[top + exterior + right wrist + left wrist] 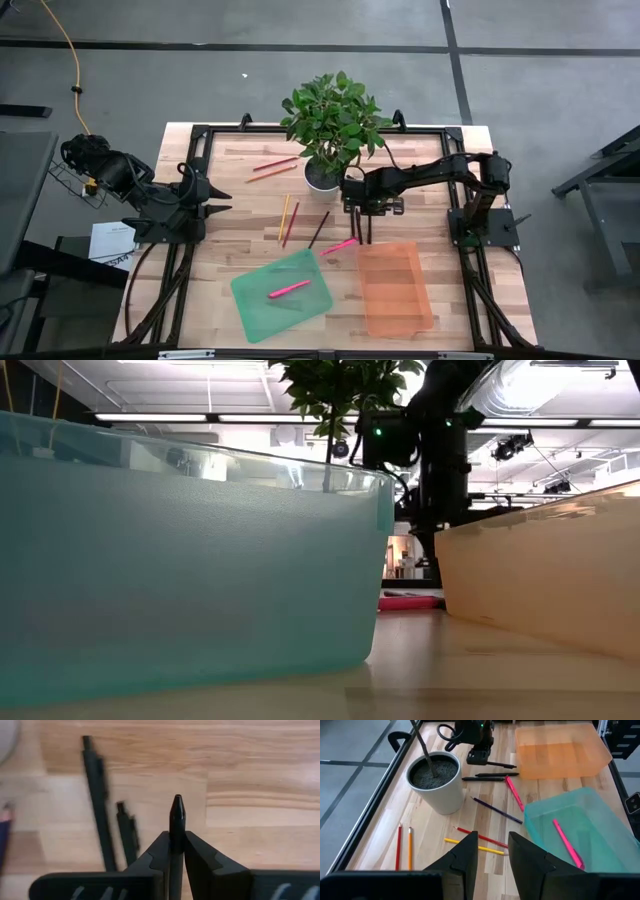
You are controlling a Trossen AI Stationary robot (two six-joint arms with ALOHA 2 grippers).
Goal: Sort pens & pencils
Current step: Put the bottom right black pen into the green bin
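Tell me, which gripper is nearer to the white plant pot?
The right gripper, shut on a black pen, hangs just beside the plant pot. The left gripper waits open, farther off at the table's left edge.

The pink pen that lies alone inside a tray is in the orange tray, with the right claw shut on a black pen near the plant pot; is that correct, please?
Not quite: the bright pink pen lies in the translucent green plastic tray, not the orange one, as the high view shows. The rest holds: the right claw is shut on a slim black pen near the white plant pot.
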